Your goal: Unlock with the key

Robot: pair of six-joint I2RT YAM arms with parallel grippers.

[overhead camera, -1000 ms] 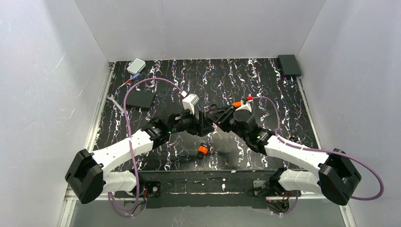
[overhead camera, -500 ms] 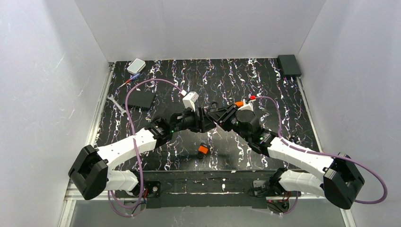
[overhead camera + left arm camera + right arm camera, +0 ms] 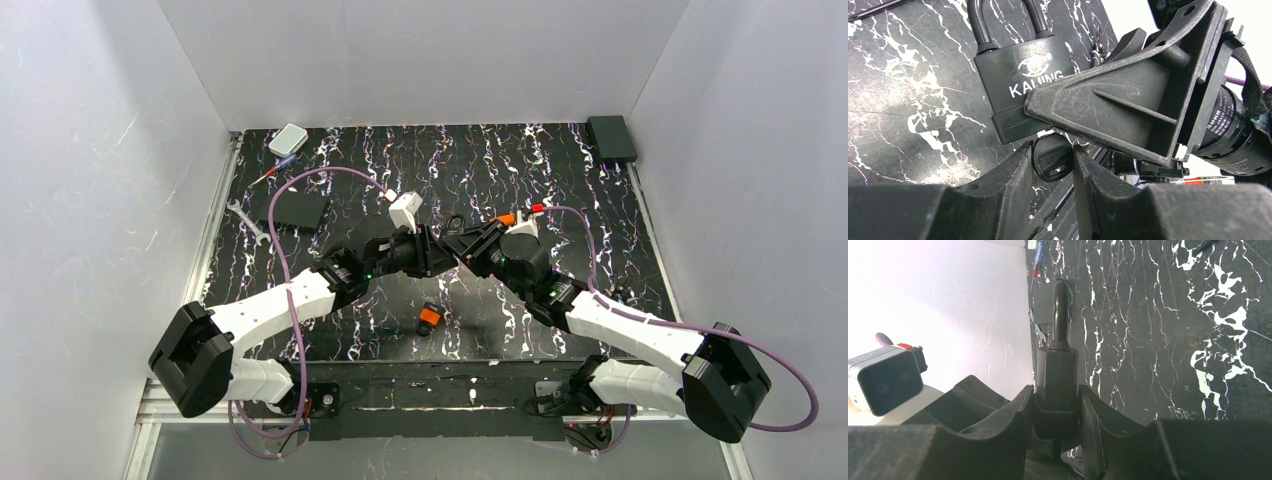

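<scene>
Nearest the arm bases, a small orange padlock (image 3: 430, 318) lies loose on the black, white-veined table (image 3: 560, 180), apart from both arms.

Just beyond it, over the middle of the table, the two arms meet nose to nose. The left gripper (image 3: 1052, 150) pinches the tiny key (image 3: 1050, 161) by its rounded black head. One finger presses each side edge, and the head sits just under the bottom face of a black rectangular padlock with white lettering and a dark shackle (image 3: 1020, 85). The right gripper (image 3: 1057, 395) is clamped flank to flank on that padlock's body, with the shackle pointing away from its wrist and the bottom face turned toward the left arm. This looks arranged to present the keyway squarely to the key.

The key's blade is hidden between the head and the lock, so whether it is seated cannot be told. The step appears to be inserting or turning. Holding the key by its head leaves the blade free and gives purchase for a twist, and the firm clamp on the body should resist that twist.

Farther back on the left lie a flat black box (image 3: 297, 208) and a silver wrench (image 3: 246, 221). Beyond them is a small pale grey case (image 3: 288, 139), and a black block (image 3: 612, 137) sits in the far right corner, all well clear of the work.
</scene>
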